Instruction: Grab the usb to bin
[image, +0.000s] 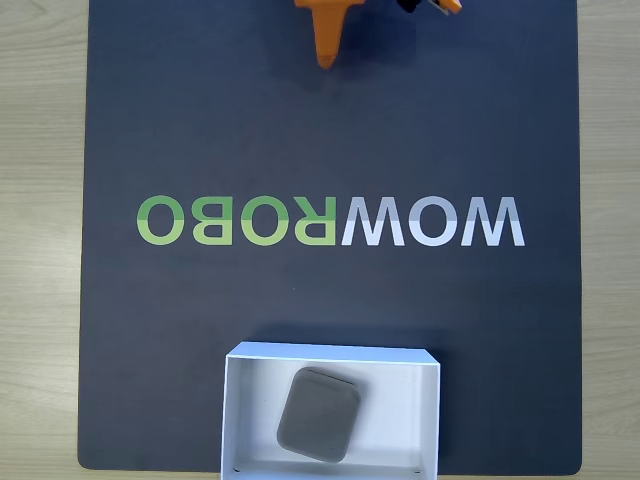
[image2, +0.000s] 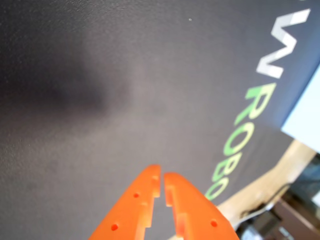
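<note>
Usb (image: 318, 414) lies flat and slightly tilted inside the white bin (image: 252, 410), bottom centre of the fixed view. You've got the orange claw (image: 326, 55) at the top edge there, well apart from the bin, over the dark mat (image: 200, 120). In the wrist view the claw (image2: 162, 176) has its tips nearly touching, closed on nothing. WOWROBO lettering (image: 330, 221) crosses mid-frame; light wooden counter (image: 40, 200) frames the mat.

grey usb (image: 318, 415) lies flat, tilted, inside the white bin (image: 232, 410).
</note>
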